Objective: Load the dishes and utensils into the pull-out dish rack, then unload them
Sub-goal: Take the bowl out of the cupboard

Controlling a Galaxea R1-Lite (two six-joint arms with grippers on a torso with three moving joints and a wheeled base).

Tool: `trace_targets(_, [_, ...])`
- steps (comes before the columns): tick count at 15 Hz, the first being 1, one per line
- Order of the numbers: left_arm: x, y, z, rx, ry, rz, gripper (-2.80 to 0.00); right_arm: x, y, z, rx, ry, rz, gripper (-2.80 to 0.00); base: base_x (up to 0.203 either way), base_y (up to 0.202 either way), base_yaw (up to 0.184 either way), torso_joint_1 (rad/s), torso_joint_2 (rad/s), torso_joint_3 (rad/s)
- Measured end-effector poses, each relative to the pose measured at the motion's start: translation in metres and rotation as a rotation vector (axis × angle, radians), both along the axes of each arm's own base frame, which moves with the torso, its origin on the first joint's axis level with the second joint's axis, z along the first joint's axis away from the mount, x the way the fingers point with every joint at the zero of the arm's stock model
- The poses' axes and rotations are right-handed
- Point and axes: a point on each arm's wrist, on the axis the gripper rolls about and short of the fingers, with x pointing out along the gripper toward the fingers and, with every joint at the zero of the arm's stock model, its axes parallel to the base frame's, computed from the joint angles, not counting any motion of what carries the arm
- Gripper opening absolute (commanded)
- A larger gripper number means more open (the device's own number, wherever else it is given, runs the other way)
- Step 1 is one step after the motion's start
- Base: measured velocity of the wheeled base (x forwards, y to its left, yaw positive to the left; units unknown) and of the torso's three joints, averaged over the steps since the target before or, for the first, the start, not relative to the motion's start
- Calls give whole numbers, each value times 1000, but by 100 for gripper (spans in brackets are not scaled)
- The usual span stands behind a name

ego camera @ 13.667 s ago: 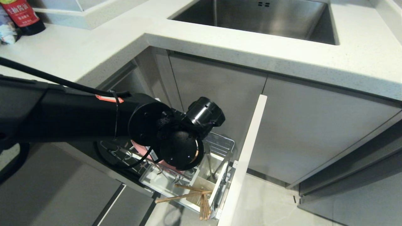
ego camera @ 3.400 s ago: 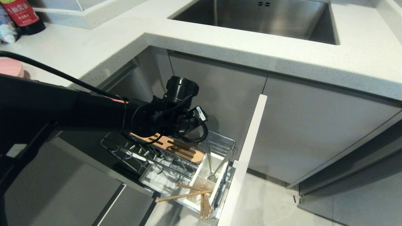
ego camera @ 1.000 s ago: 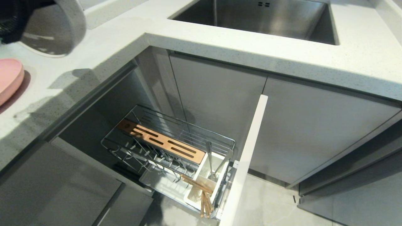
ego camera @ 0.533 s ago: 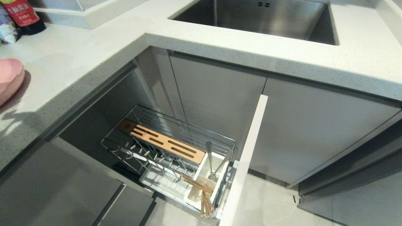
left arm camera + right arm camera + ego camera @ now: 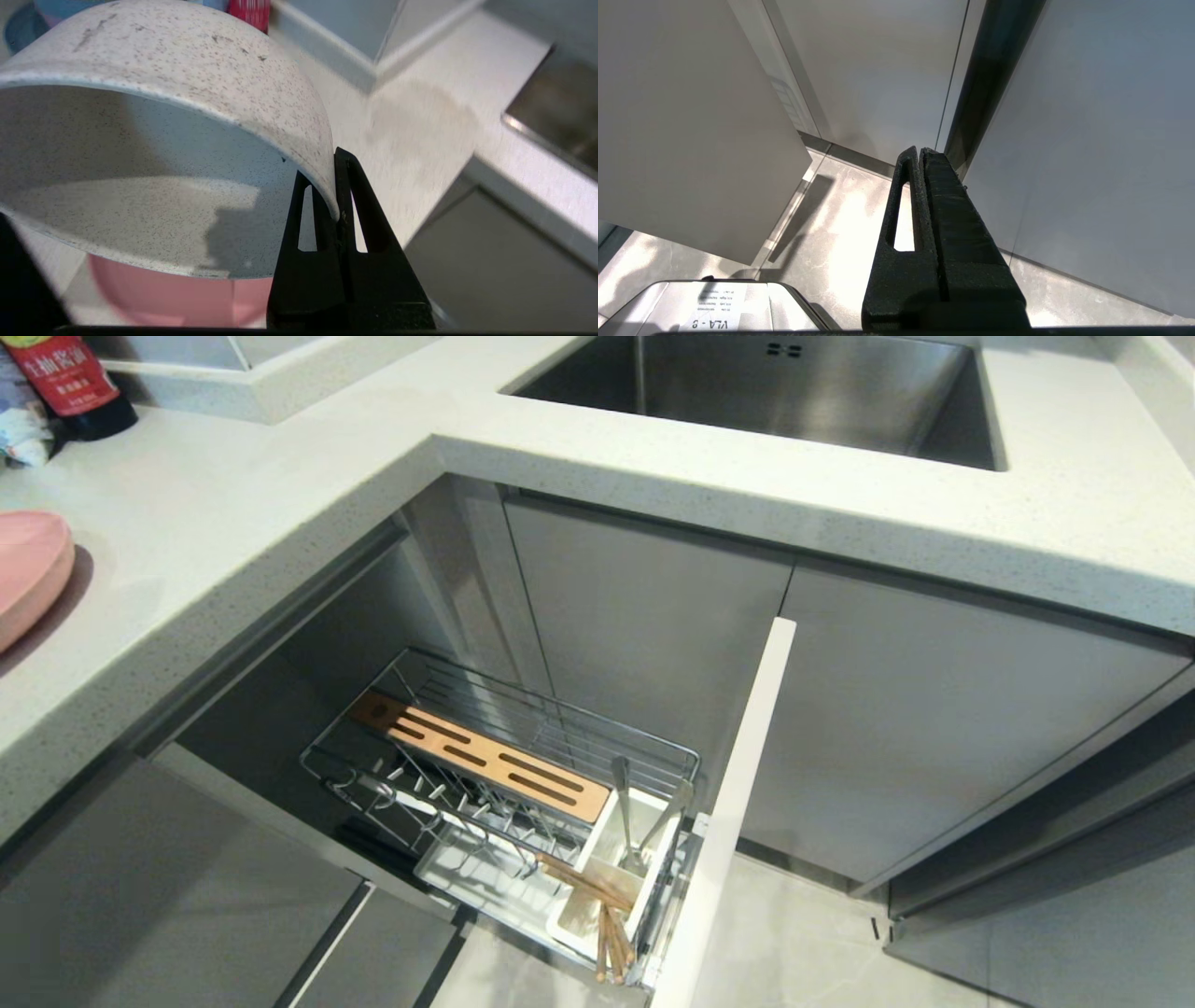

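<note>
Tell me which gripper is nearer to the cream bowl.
Left. The left gripper is shut on the cream bowl at its rim; the right gripper hangs shut down by the cabinet fronts.

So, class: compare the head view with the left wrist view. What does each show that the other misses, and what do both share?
Only the head view shows the pull-out rack, with chopsticks and a spoon in its utensil box. Only the left wrist view shows the left pincer shut on the speckled bowl's rim. Both show the pink plate and the white counter.
</note>
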Motion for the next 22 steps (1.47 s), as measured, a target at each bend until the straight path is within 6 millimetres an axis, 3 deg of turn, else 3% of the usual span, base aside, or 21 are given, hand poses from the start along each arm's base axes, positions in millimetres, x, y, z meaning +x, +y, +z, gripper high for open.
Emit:
trace_targets(3, [-3, 1, -5, -19, 178, -2, -280, 0, 0, 0, 0, 0, 0, -280, 0, 0, 0, 0, 0, 0])
trace_targets(8, [28, 21, -15, -60, 404, 154, -280, 0, 0, 0, 0, 0, 0, -280, 0, 0, 0, 0, 0, 0])
trace_targets(14, [56, 32, -32, -18, 622, 113, -280, 0, 0, 0, 0, 0, 0, -280, 0, 0, 0, 0, 0, 0])
trace_targets(22, [65, 35, -38, -12, 681, 95, -280, 0, 0, 0, 0, 0, 0, -280, 0, 0, 0, 0, 0, 0])
